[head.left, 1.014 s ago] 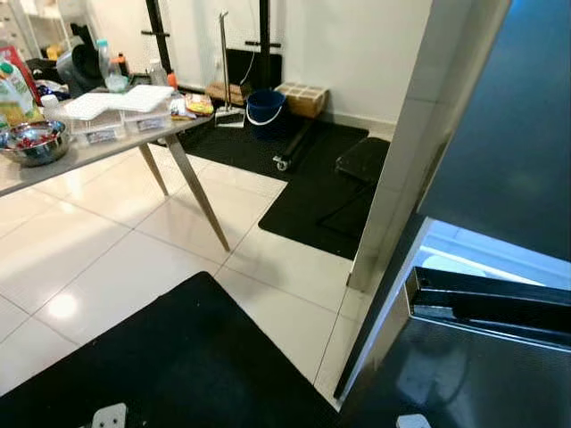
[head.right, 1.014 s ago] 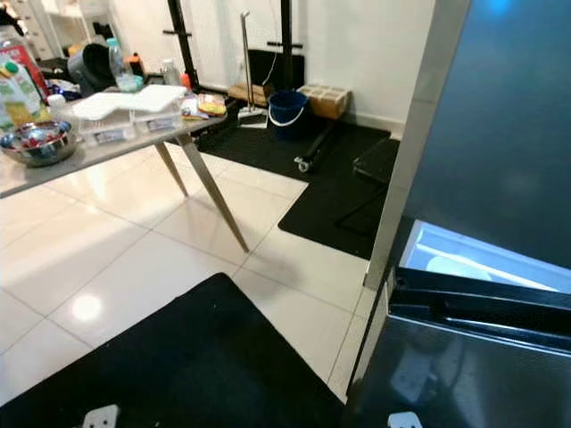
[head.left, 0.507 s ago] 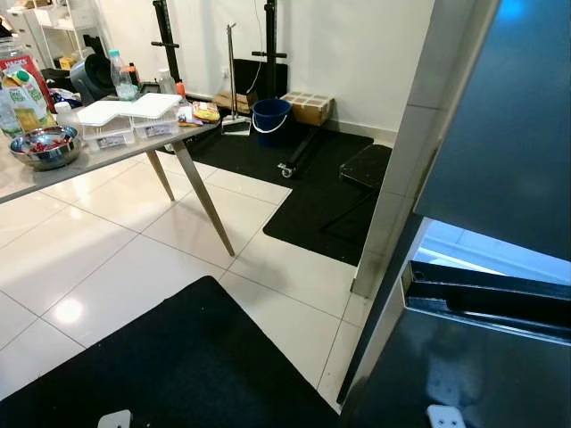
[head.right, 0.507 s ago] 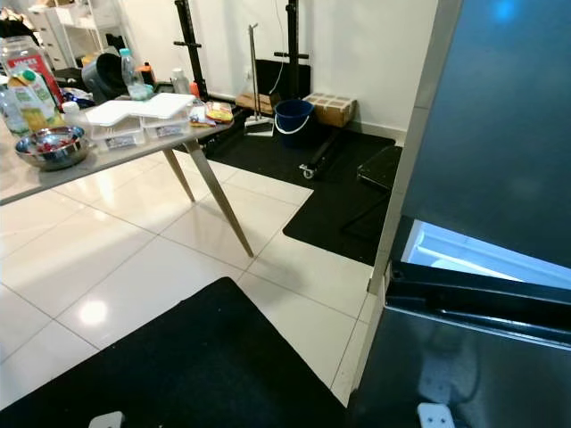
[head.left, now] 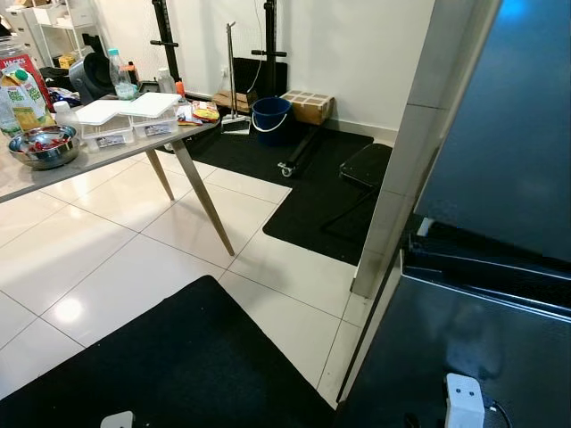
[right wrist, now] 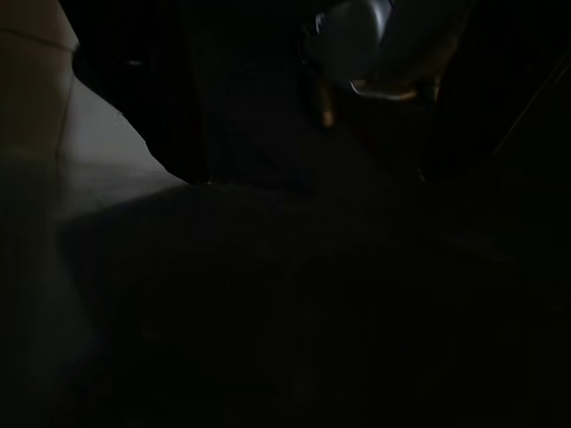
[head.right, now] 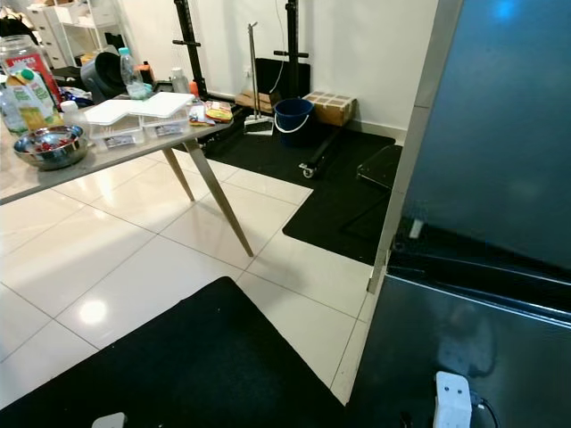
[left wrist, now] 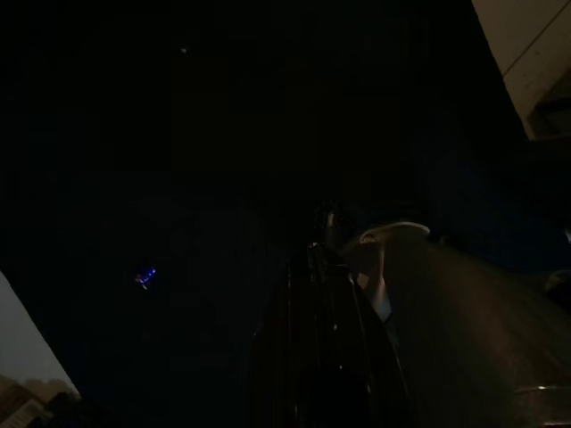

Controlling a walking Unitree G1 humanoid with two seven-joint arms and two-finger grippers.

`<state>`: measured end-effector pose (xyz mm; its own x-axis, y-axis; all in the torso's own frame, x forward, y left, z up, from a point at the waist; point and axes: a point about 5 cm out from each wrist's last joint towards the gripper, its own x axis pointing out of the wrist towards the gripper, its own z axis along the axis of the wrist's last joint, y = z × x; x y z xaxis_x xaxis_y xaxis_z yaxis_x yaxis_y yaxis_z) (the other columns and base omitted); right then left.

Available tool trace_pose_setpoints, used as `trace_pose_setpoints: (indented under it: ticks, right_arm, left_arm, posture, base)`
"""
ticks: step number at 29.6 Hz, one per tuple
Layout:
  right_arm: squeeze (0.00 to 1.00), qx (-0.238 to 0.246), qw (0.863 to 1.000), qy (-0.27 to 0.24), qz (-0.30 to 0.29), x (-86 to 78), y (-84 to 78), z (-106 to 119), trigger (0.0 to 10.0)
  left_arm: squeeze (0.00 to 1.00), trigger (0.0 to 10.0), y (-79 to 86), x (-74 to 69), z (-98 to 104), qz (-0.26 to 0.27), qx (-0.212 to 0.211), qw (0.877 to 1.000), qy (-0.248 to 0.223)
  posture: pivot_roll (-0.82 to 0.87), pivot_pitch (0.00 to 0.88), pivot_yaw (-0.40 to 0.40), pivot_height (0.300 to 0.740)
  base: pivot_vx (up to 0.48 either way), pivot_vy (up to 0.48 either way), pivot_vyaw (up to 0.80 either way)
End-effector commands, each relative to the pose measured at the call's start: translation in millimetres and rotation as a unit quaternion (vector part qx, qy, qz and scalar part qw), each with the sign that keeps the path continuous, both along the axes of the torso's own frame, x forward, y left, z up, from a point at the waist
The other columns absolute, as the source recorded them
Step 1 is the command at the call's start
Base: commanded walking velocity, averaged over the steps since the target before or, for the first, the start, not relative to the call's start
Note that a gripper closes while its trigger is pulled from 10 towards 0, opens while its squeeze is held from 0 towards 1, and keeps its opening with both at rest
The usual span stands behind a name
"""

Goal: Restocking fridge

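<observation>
The fridge (head.left: 500,134) stands on my right, tall and glossy black with a silver side edge. Its lower drawer front (head.left: 446,330) sits almost flush under the upper door, with only a dark slot between them. On the grey table (head.left: 89,160) at the far left are a steel bowl (head.left: 40,147) of red items, a juice carton (head.left: 22,89), a water bottle (head.left: 118,73) and clear lidded boxes (head.left: 125,116). A white part of my right arm (head.left: 464,401) shows low in front of the drawer. A white bit of my left arm (head.left: 116,419) peeks in at the bottom edge. Both wrist views are very dark.
A black mat (head.left: 178,366) lies on the white tile floor right before me. A second black mat (head.left: 312,187) lies by the wall with a blue bucket (head.left: 270,114), a cardboard box (head.left: 308,105) and a black rack. The table's slanted leg (head.left: 201,192) reaches toward the walkway.
The lit gap above the fridge's lower drawer has almost closed and the light is gone. The white part of my right arm has risen into view. The camera tilted up slightly early on.
</observation>
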<state>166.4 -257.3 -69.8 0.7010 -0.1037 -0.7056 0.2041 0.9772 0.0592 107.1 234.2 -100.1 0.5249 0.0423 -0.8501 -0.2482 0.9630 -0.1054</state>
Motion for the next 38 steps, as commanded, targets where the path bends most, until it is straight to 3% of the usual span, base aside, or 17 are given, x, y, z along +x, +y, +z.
trace_pose_setpoints:
  ticks: [1,3,18,30,38]
  right_arm:
    - [0.0,0.001,1.0,-0.027,-0.003,10.7,0.5,5.9,10.0]
    - [0.0,0.005,0.998,-0.054,0.004,22.8,1.9,12.7,10.0]
    - [0.0,0.02,0.994,-0.105,-0.006,35.2,3.1,22.0,10.0]
    - [0.0,0.026,0.989,-0.146,0.003,59.2,8.5,36.1,10.0]
    - [0.0,0.028,0.987,-0.156,0.007,64.2,9.8,39.5,10.0]
  left_arm:
    - [0.0,10.0,-4.9,-2.1,-1.8,-0.007,-0.005,1.0,0.005]
    - [0.0,10.0,-4.9,-1.7,-1.6,-0.008,-0.005,1.0,0.004]
    - [0.0,10.0,-7.3,-2.3,-2.2,-0.014,-0.008,1.0,0.005]
    - [0.0,10.0,-8.9,-0.5,-2.1,-0.02,-0.01,1.0,0.004]
    - [0.0,10.0,-9.2,-1.1,-2.2,-0.023,-0.01,1.0,0.004]
  posture:
    - [-0.06,0.0,-0.003,0.74]
    - [-0.06,0.0,-0.003,0.74]
    - [-0.06,0.0,-0.004,0.74]
    - [-0.06,0.0,-0.004,0.74]
    - [-0.06,0.0,-0.005,0.74]
  base:
    - [0.0,0.0,0.0]
    - [0.0,0.0,0.0]
    - [0.0,0.0,0.0]
    - [0.0,0.0,0.0]
    - [0.0,0.0,0.0]
